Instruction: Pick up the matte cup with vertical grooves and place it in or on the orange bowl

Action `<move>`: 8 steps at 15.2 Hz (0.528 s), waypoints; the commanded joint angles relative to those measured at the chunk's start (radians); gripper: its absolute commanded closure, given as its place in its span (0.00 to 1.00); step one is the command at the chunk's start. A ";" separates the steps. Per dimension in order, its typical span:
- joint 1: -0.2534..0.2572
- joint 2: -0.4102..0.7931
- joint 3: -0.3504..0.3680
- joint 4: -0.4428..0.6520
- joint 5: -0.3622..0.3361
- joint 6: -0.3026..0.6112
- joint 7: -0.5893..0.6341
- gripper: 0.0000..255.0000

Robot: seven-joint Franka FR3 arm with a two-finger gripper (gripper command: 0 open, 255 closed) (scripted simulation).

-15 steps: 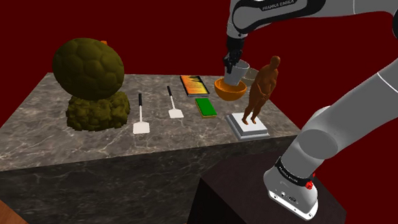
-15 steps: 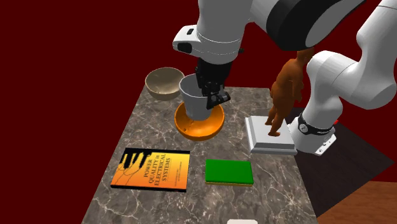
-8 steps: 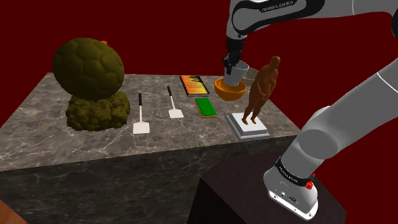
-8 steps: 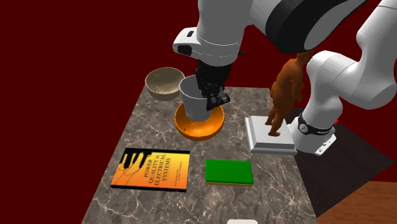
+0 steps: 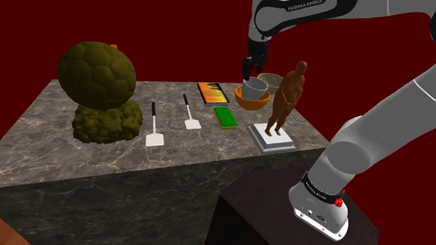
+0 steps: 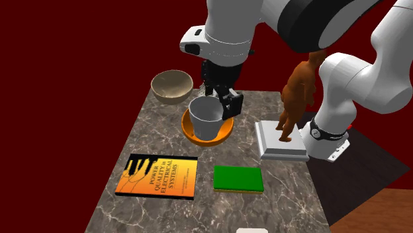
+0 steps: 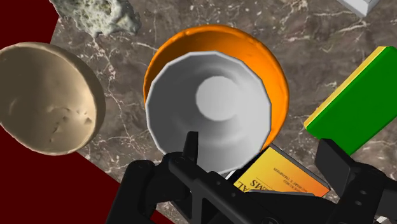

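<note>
One cup (image 6: pixel 206 118), pale grey, stands upright inside the orange bowl (image 6: pixel 186 130), mouth up. The wrist view looks straight into the cup (image 7: pixel 210 105): faceted wall, flat round floor. It sits off centre in the orange bowl (image 7: pixel 216 38), toward the fingers, and a crescent of orange shows on the far side.

Hand (image 6: pixel 224 98): fingers apart, nothing clamped between them. It hangs just above and behind the cup's rim in the second exterior view. In the wrist view, one finger (image 7: pixel 189 145) of the hand (image 7: pixel 261 149) overlaps the cup's near rim. Contact there cannot be told.

Shoulder view: hand (image 5: pixel 250 68) is over the orange bowl (image 5: pixel 251 100) at the far end of the bench (image 5: pixel 61 161).

Neighbours, second exterior view:
- tan bowl (image 6: pixel 171 85) just behind the orange bowl, at the bench edge
- book (image 6: pixel 159 177) with an orange and black cover, flat, nearer the camera
- green block (image 6: pixel 238 179) beside the book, apart from it
- brown figurine (image 6: pixel 298 93) on a white base (image 6: pixel 281 142), to the right of the orange bowl

Shoulder view: two spatulas (image 5: pixel 155 128) (image 5: pixel 189 113) lie side by side mid-bench. A lumpy olive object (image 5: pixel 100 92) stands at the left.
</note>
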 commanded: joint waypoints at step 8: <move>0.009 -0.014 0.014 0.098 0.011 -0.114 -0.003 0.00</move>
